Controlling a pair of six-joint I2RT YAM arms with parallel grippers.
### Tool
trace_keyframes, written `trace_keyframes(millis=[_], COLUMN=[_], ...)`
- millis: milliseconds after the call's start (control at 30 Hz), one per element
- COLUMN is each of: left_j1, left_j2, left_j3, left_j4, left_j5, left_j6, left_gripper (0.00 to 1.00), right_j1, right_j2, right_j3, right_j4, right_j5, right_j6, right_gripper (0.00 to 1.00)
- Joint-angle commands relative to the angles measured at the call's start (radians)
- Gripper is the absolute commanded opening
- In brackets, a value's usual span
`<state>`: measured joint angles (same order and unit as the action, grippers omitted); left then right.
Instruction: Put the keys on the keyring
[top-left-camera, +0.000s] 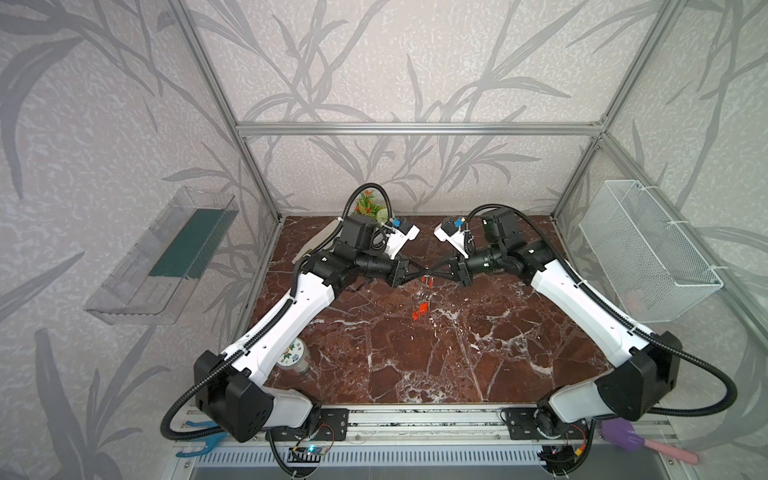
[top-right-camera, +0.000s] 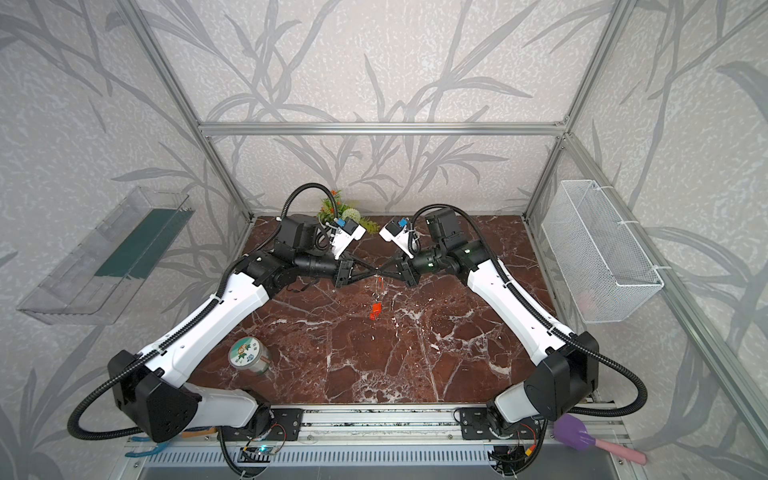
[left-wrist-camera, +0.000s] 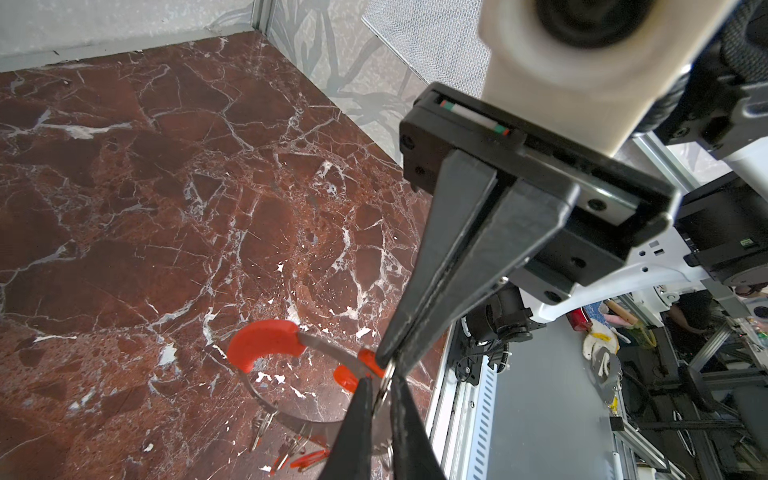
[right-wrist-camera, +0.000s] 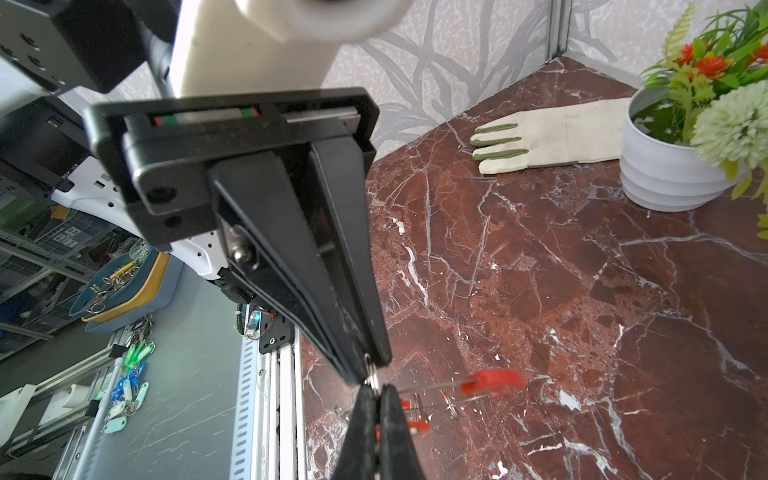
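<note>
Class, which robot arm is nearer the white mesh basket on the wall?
Right. The right arm runs just beside the basket; the left arm works on the opposite side.

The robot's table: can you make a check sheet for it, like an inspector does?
Surface: red-brown marble table with white veins.
Job's things: keyring held up in the air; keys hang from it.
Clutter: white glove, flower pot, patterned jar.
Grippers: right gripper shut on the keyring; left gripper closing on a thin silver loop, tip to tip.
Cables: black hoses loop off both arms, away from the keyring.
Surroundings: clear shelf and mesh basket on the walls.
</note>
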<state>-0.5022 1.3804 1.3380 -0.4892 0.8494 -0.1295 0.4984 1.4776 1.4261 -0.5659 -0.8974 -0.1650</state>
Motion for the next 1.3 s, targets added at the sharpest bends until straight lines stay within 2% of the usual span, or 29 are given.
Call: trace_keyframes(millis=[0,67,133,333,467,733,1000,1267], left_j1=[-0.016,-0.015,-0.018,-0.017,-0.015,-0.014,-0.014,-0.016], left_j2=[0.015,0.015,0.012,-0.007,-0.022,-0.044,-0.068,-0.080], left_j3=[0.036,0.036,0.031,-0.010,-0.037,-0.060,-0.080,-0.076], left_j4=[-0.008,-0.004,0.008,0.109,0.176,0.309,0.439,0.474], left_j5=[0.034,0.029,0.031,0.028,0.002,-0.033,-0.047,-0.039], left_j6=[0.027,0.027,0.020,-0.030,-0.055,-0.109,-0.164,-0.178], left_gripper=[0.10,0.08,0.00,0.00,0.00,0.00,0.00,0.00], right_j1=[0.011,0.010,0.012,0.010,-0.002,-0.078,-0.082,-0.076], right_j2=[-0.024,-0.023,-0.025,-0.044,-0.076,-0.215,-0.257,-0.248], right_j3=[0.017,0.017,0.012,-0.015,-0.057,-0.235,-0.323,-0.343], right_j4=[0.029,0.030,0.032,0.072,0.133,0.430,0.595,0.686], right_j5=[-0.032,-0.036,-0.040,-0.008,0.052,0.139,0.182,0.207], right_j6=[0.004,0.004,0.006,0.029,0.072,0.238,0.325,0.354], right_gripper=[0.00,0.00,0.00,0.00,0.15,0.26,0.27,0.28])
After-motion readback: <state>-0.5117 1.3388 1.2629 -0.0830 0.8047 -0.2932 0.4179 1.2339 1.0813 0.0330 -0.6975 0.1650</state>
